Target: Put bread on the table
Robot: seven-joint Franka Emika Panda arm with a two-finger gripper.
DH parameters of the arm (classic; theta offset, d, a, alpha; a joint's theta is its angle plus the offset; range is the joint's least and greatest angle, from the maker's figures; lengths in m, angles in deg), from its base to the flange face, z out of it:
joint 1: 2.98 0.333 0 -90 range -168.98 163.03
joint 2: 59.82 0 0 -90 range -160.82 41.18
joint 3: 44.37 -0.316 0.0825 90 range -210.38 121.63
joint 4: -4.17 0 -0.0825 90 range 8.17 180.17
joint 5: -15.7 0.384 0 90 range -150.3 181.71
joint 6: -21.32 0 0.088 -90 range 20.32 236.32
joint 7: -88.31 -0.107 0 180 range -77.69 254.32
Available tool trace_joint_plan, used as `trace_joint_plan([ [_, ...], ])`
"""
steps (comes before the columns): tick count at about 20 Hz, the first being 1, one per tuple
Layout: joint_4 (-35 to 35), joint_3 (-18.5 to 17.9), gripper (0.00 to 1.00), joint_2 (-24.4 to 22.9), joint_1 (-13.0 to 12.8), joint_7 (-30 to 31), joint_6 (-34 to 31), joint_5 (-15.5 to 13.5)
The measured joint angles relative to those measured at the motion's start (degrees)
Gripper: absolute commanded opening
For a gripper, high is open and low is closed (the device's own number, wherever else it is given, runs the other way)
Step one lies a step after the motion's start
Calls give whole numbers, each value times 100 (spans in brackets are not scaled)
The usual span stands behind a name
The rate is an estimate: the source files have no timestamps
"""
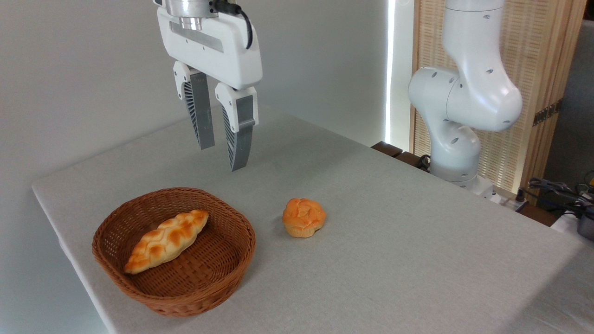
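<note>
The bread (304, 217), a small round orange-golden bun with a swirled top, rests on the light grey table (394, 241) just right of the basket. My gripper (222, 157) hangs high above the table, behind the basket and to the upper left of the bun. Its two grey fingers are apart with nothing between them, so it is open.
A brown woven wicker basket (174, 297) stands at the front left and holds a long braided golden loaf (167, 240). The arm's white base (457, 139) rises at the table's far right edge, with cables (557, 190) beside it. The table's left edge runs close to the basket.
</note>
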Motion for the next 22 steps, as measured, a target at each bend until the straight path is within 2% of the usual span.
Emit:
trace_joint_plan([
  [22, -17, -141, 100, 32, -98, 0, -94, 0],
])
